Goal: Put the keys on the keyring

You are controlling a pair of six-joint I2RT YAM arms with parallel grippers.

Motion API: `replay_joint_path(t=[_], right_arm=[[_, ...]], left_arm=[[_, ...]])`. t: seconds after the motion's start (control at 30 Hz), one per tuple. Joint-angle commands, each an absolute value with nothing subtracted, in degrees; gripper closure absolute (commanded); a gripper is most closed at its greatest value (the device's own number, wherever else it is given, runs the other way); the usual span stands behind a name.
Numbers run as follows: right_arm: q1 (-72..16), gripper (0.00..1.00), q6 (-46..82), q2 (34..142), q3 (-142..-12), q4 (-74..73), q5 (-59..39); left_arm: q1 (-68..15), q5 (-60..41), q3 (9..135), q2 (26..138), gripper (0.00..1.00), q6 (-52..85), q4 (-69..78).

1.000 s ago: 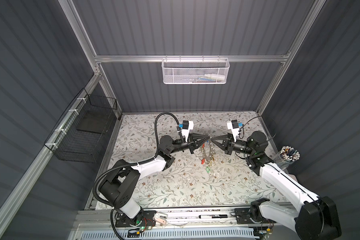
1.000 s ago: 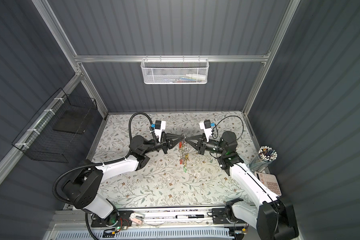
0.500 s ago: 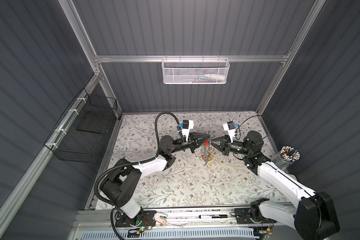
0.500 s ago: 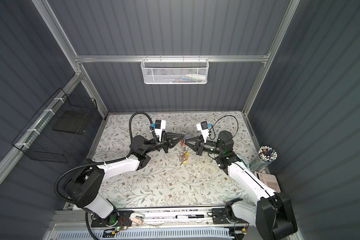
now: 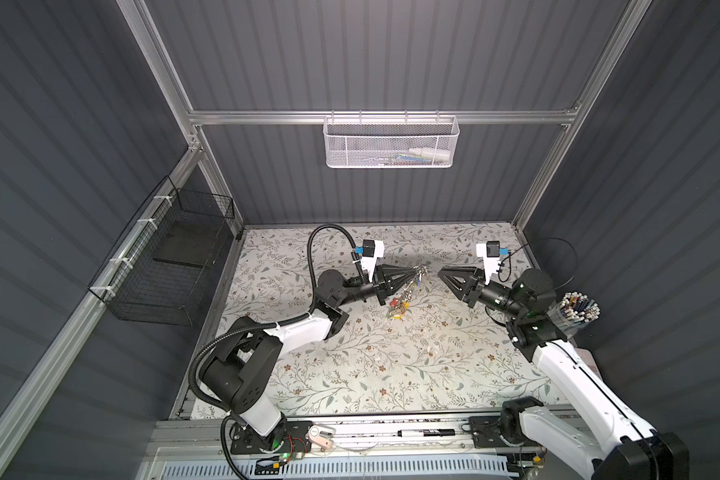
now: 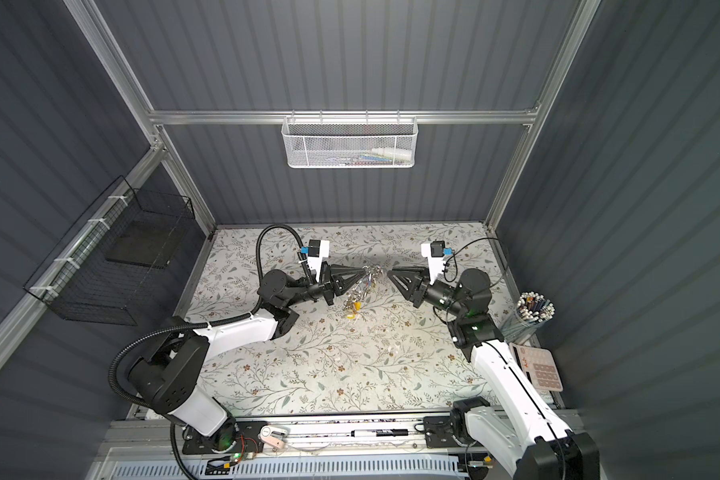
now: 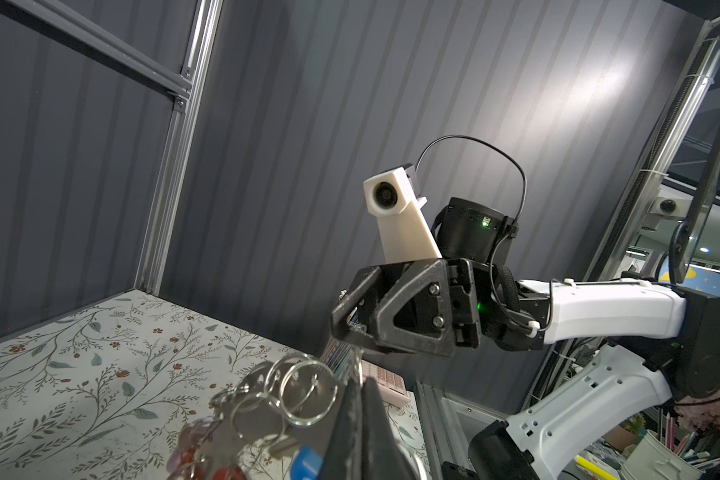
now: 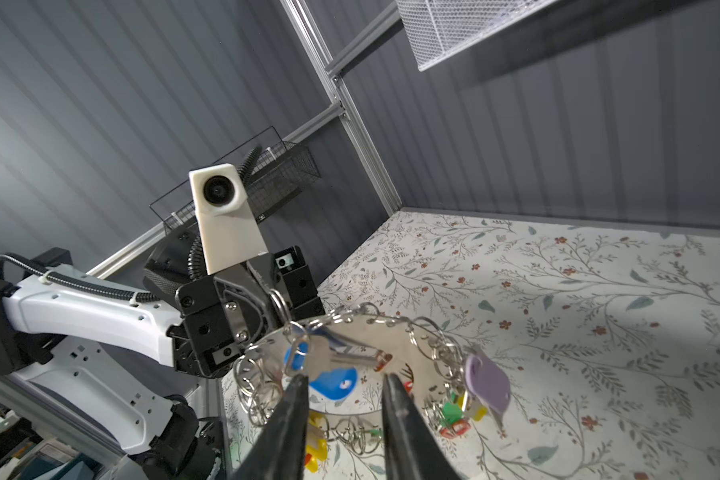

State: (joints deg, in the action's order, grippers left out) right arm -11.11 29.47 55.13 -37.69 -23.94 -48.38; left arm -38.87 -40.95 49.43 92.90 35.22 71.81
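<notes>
left gripper [image 5: 411, 272] pinches the keyring [image 5: 408, 286] rim, aloft | right gripper [image 5: 442, 272] spread, empty, near the keyring | I see the keys [image 8: 329, 365] hanging from the keyring, straight ahead of right gripper

No text, label or number is legible anywhere here.

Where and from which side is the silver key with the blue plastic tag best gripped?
Probably at the blue tag: the bulkiest part, hanging free by the large flat grey metal ring plate. Come from the right arm's side, where the open right gripper faces it; the left gripper, shut on the plate's rim, occupies the far side.
</notes>
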Motion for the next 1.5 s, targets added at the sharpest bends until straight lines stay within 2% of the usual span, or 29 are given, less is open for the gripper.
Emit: replay_joint_path(t=[0.0, 0.07, 0.33, 0.6, 0.83, 1.2, 1.47], right_arm=[[-13.3, 0.60, 27.2, 54.5, -40.1, -24.0, -50.3], [-14.8, 0.56, 25.8, 55.3, -40.9, -23.6, -50.7], [-16.7, 0.56, 27.9, 59.5, -42.4, -28.4, -53.8], [-17.2, 0.66, 28.0, 61.5, -43.2, -28.6, -55.1], [-17.8, 0.79, 27.9, 61.9, -42.8, -28.9, -55.9], [-18.1, 0.83, 27.7, 63.0, -42.9, -28.7, -56.6], [-18.1, 0.93, 27.4, 63.4, -42.9, -28.4, -56.6]], left_arm=[[-38.7, -43.2, 49.9, 92.6, 1.00, 35.9, 75.0], [-38.7, -44.0, 50.0, 92.9, 1.00, 36.7, 75.6], [-38.7, -46.3, 50.4, 93.4, 1.00, 37.9, 76.2], [-38.7, -47.4, 50.6, 94.2, 1.00, 39.2, 78.1], [-38.7, -46.9, 50.8, 94.7, 1.00, 39.0, 78.2], [-38.7, -47.1, 51.4, 95.0, 1.00, 38.9, 77.9], [-38.7, -47.0, 51.7, 94.4, 1.00, 37.8, 76.2]])
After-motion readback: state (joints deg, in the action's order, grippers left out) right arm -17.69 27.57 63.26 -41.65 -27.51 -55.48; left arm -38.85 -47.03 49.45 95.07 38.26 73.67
